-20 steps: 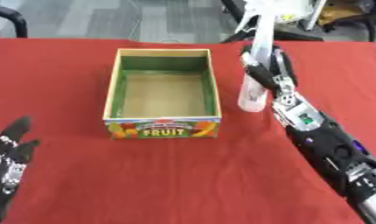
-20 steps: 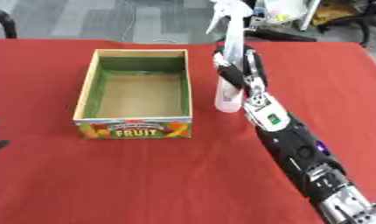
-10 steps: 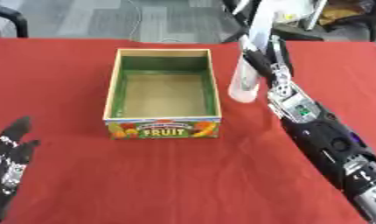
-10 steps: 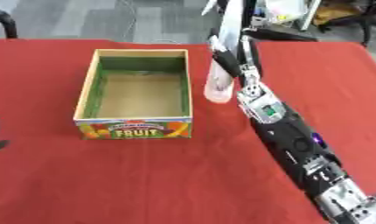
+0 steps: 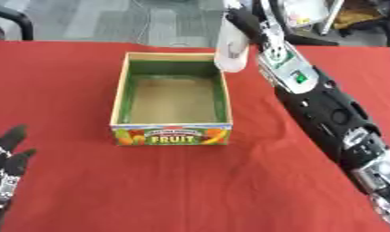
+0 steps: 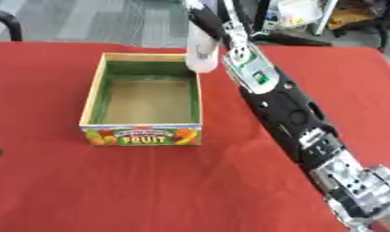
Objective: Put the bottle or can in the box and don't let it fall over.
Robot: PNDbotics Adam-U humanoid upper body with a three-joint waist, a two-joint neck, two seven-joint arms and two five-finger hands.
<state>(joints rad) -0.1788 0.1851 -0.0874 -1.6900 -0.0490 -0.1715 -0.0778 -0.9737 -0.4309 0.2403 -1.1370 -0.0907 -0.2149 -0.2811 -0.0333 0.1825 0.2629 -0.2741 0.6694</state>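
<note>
A pale, whitish bottle hangs upright in the air over the far right corner of the box, its base just above the rim. My right hand is shut on it, fingers curled round its upper part; the arm runs in from the lower right. The box is an open cardboard tray with a green inside, a bare brown floor and a FRUIT label on its near wall. It lies on the red table with nothing in it. My left hand rests open at the lower left edge, fingers up.
The red tablecloth covers the whole table. Beyond its far edge are a grey floor, a chair part at the upper left and cluttered equipment at the upper right.
My right hand has lifted the bottle off the table to the right of the box and carried it left and up, so it now hangs over the box's far right corner.
</note>
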